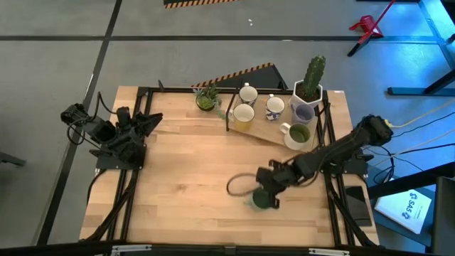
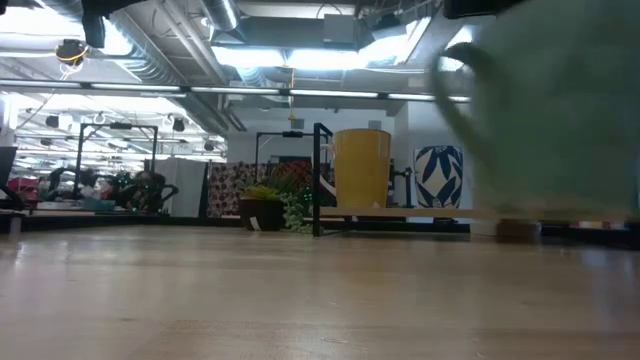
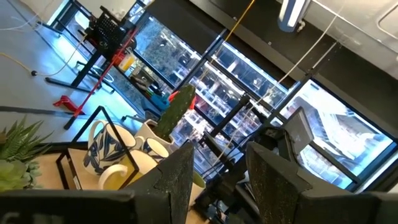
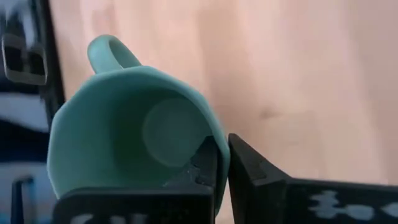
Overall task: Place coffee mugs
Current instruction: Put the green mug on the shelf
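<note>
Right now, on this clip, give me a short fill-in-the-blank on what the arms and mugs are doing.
1. The right gripper pinches the rim of a ____ mug.
2. The left gripper waits at the table's ____ edge in the high view.
3. The cactus stands in a ____ pot.

Missing words: green; left; white

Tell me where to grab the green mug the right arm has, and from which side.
Grip the rim wall of the green mug, coming from above on the side opposite its handle. The mouth is open, so one finger goes inside and one outside, pinching the thin wall. The right hand holds it that way now. The left hand waits at the table's left edge.
</note>
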Controlling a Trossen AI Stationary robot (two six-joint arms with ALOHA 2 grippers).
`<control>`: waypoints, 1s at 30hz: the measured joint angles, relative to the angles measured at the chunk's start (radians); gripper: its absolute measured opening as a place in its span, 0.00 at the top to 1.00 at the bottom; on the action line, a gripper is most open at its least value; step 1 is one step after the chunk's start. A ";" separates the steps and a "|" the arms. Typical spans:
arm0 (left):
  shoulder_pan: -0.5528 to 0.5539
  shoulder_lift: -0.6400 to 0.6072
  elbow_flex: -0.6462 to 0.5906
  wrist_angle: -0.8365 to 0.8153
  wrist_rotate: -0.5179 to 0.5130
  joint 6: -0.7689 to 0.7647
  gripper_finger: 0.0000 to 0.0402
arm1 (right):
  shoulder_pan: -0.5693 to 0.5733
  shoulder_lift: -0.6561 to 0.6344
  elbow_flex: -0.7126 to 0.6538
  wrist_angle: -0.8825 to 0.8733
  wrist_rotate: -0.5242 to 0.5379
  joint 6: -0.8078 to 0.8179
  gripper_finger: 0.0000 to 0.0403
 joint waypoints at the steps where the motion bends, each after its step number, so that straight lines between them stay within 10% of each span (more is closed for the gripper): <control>1: 0.000 0.000 0.000 0.000 0.000 0.000 0.65 | -0.019 -0.020 0.000 -0.008 0.011 0.001 1.00; 30: 0.000 0.000 0.000 -0.004 -0.027 -0.017 0.65 | -0.389 -0.197 0.000 -0.318 0.256 0.080 1.00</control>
